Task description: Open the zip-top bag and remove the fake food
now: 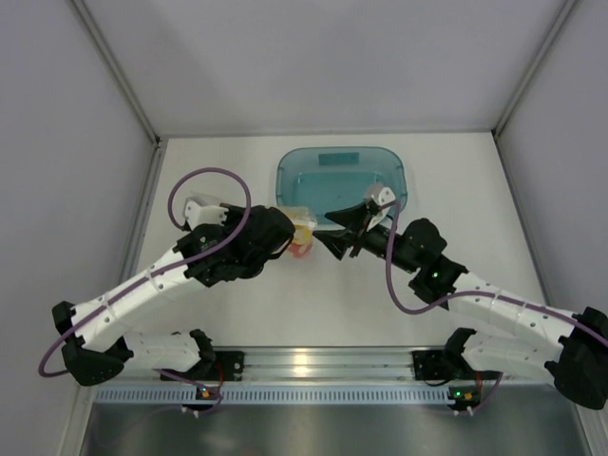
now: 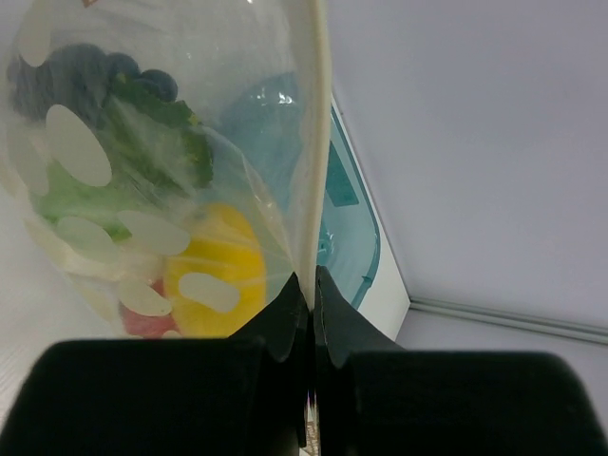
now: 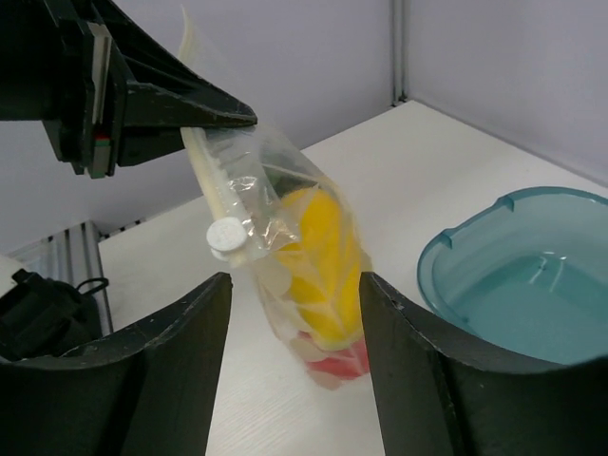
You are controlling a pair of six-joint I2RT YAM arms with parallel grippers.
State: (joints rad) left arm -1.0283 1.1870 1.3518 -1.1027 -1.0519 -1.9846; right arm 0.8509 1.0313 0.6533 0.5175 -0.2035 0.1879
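**Left arm.** The left gripper [image 1: 285, 234] stands left of table centre, clenched on the zip-top bag [image 1: 301, 235]. In the left wrist view its two fingers [image 2: 285, 313] press flat together with the bag's cream zip strip [image 2: 312, 142] pinched between them. From the fingertips the strip runs toward 12 o'clock.

**Bag and contents.** The bag hangs from that grip at table centre, between the two grippers. The fake food is all inside the clear pouch. In the left wrist view:
- the dark grape bunch [image 2: 85, 76] lies at 11 o'clock of the pouch;
- the cauliflower [image 2: 142, 157], green leaves showing, lies just below it;
- the yellow fruit [image 2: 223, 261] lies at 5 o'clock;
- the red apple [image 2: 142, 323] lies at 6 o'clock, touching the yellow fruit.

A white slider [image 3: 226, 235] sits on the zip strip just below the left gripper's tips. Whether the bag's bottom touches the table [image 1: 237, 313] cannot be told.

**Right arm.** The right gripper [image 3: 294, 280] is released, its jaws apart with one finger on each side of the bag. The left-hand finger stands clear of the plastic. The other is just beside it, and contact cannot be told.

**Tray.** The teal tray [image 1: 281, 176] rests at 1 o'clock of the bag, near it.
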